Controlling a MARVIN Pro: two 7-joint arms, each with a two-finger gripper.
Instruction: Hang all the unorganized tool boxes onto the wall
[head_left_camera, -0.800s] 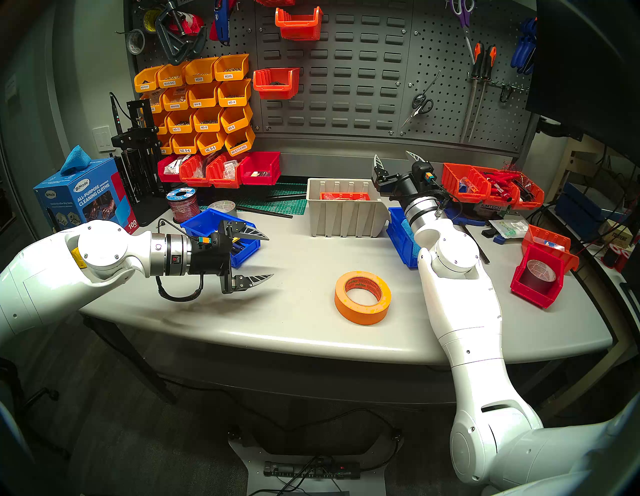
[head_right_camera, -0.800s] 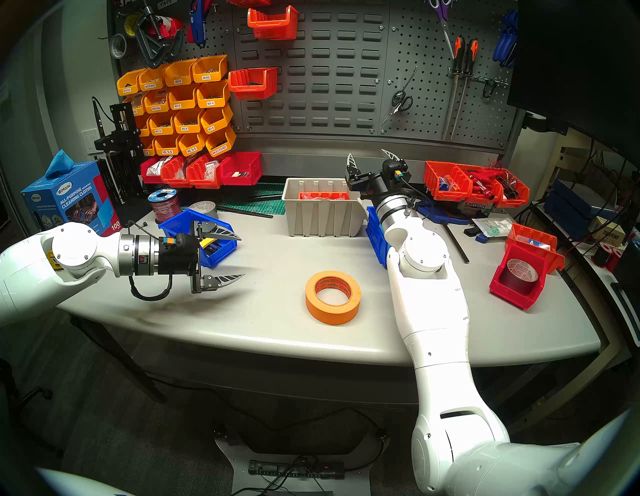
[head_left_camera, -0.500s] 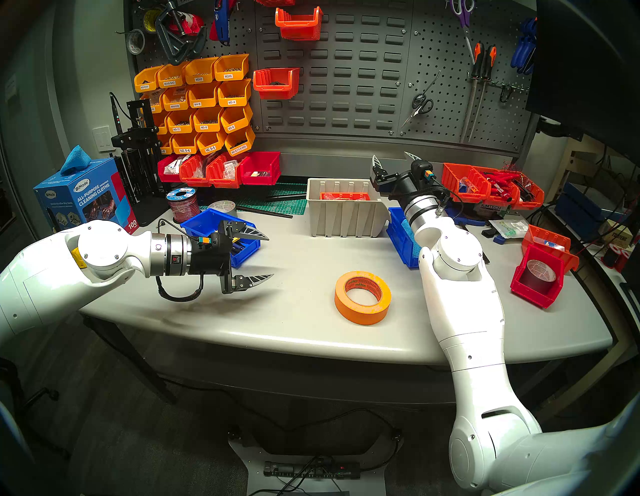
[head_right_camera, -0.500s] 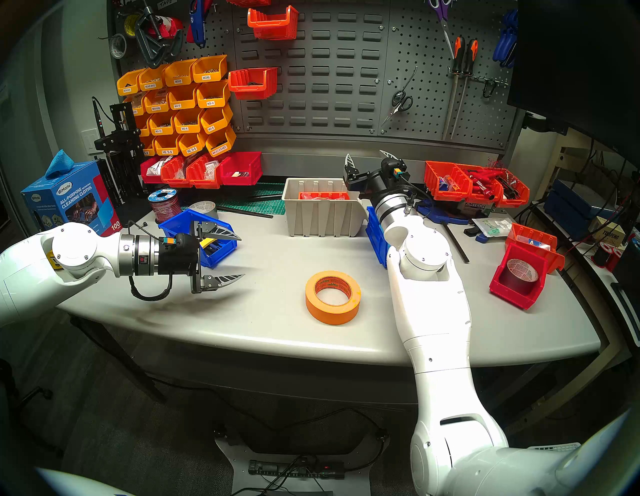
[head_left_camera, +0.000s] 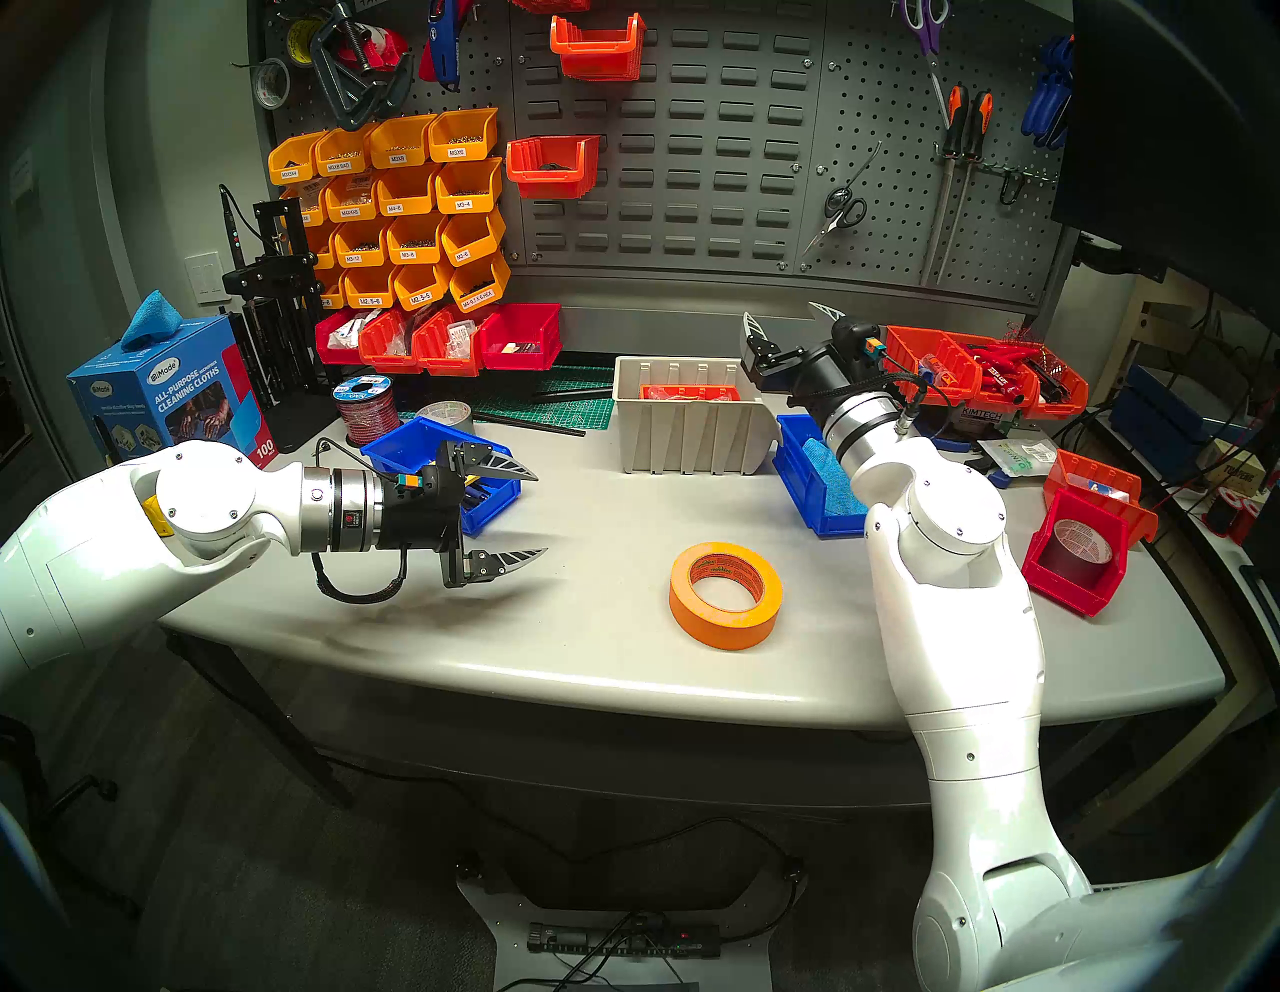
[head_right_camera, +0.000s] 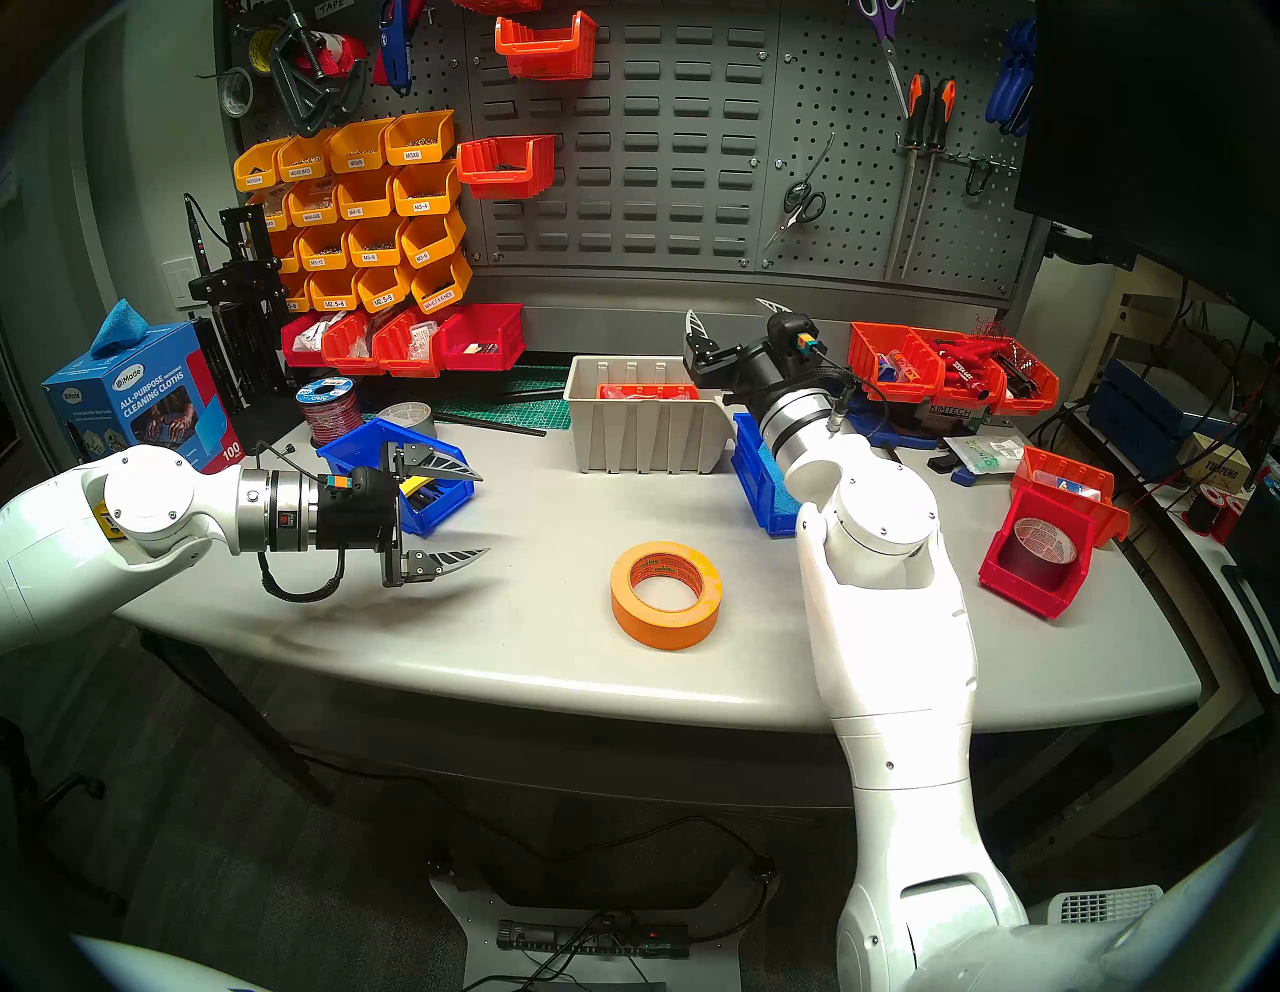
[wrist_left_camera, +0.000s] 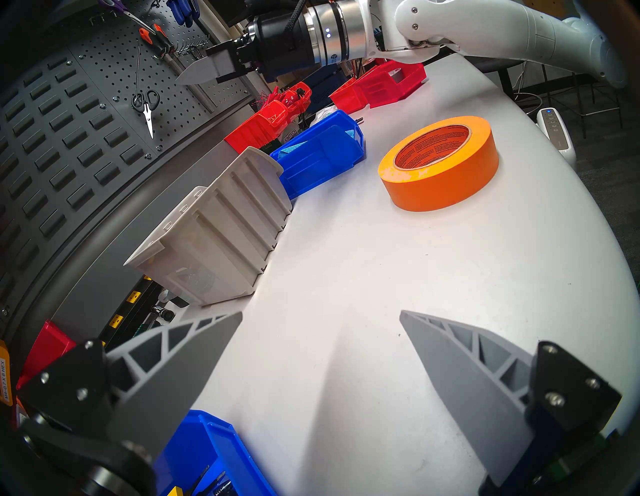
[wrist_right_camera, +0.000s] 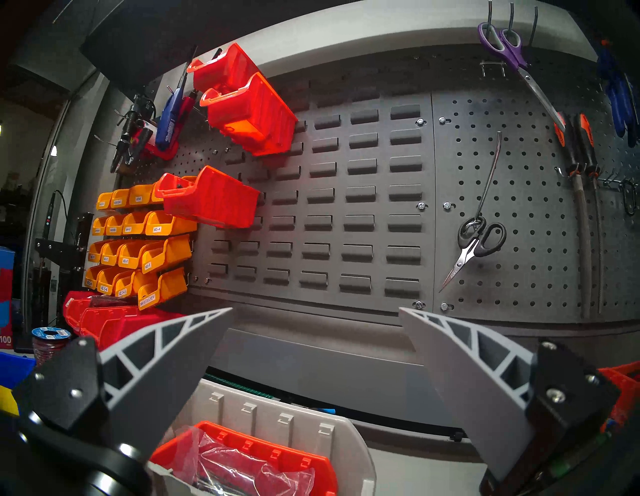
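Observation:
A beige ribbed tool box (head_left_camera: 692, 422) stands at the table's back middle with a red bin inside it. One blue tool box (head_left_camera: 415, 443) lies at the left, behind my left gripper (head_left_camera: 540, 514), which hovers open and empty over the table. The other blue tool box (head_left_camera: 814, 485) sits right of the beige one, partly behind my right forearm. My right gripper (head_left_camera: 781, 310) is open and empty, raised above the beige box's right rear corner (wrist_right_camera: 277, 415) and facing the wall (head_left_camera: 679, 138), the grey louvre panel (wrist_right_camera: 346, 194).
An orange tape roll (head_left_camera: 726, 596) lies at the table's front middle. A red bin (head_left_camera: 1073, 554) holding tape sits at the right. Three red bins (head_left_camera: 596, 45) hang on the panel's upper left, beside yellow bins (head_left_camera: 395, 208). Joined orange-red bins (head_left_camera: 983, 374) line the back right.
My right arm's elbow and forearm swung to the right, uncovering more of the right blue tool box. Its gripper stayed almost in place. The left arm has not moved.

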